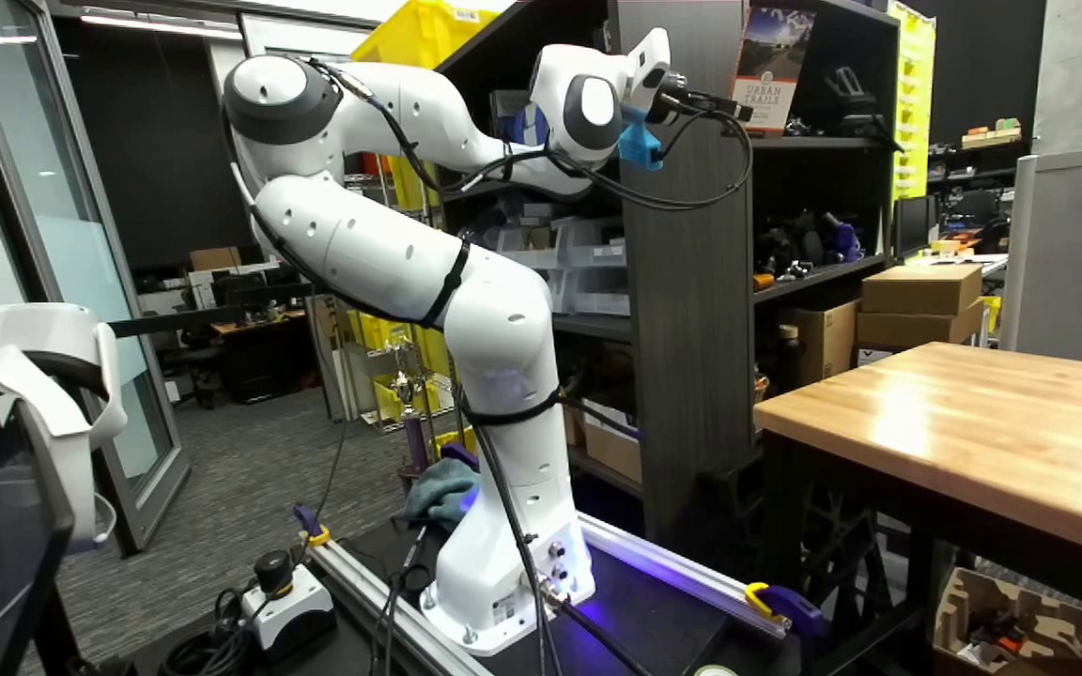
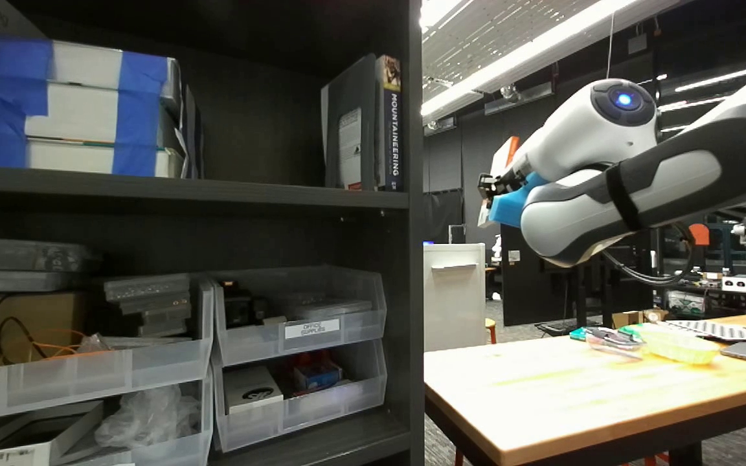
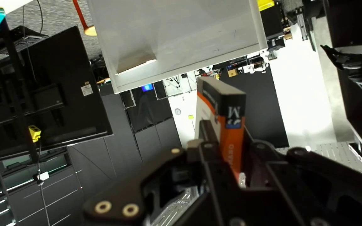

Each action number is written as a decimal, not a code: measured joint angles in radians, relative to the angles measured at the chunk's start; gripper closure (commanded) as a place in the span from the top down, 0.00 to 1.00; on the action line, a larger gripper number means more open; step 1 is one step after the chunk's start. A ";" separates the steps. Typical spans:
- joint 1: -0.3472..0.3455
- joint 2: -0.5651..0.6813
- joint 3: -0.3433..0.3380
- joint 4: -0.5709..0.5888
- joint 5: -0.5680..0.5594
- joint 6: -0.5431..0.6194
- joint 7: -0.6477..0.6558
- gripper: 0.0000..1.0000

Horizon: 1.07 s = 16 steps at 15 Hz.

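Observation:
My gripper (image 3: 227,133) is shut on a book (image 3: 232,138) with an orange and black spine. One finger lies along each cover in the wrist view. In an exterior view the book (image 1: 771,70) stands upright at the gripper (image 1: 736,109), with a photo cover and the words "Urban Trails". In an exterior view the white and orange book (image 2: 501,158) is seen nearly edge-on, partly behind the gripper (image 2: 493,186). The book is held in the air, apart from the shelf and the table.
A dark shelf unit (image 1: 687,282) stands beside the arm. Its upper shelf holds books (image 2: 389,123) and taped boxes (image 2: 81,107); clear bins (image 2: 308,330) sit lower. A wooden table (image 2: 509,388) carries a yellow bowl (image 2: 680,343). A grey cabinet (image 3: 181,28) shows in the wrist view.

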 measured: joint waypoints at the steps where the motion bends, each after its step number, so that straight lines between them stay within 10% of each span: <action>1: -0.007 0.005 0.009 -0.005 -0.001 0.005 -0.001 0.04; 16: -0.049 0.083 0.141 -0.086 -0.001 0.058 -0.019 0.04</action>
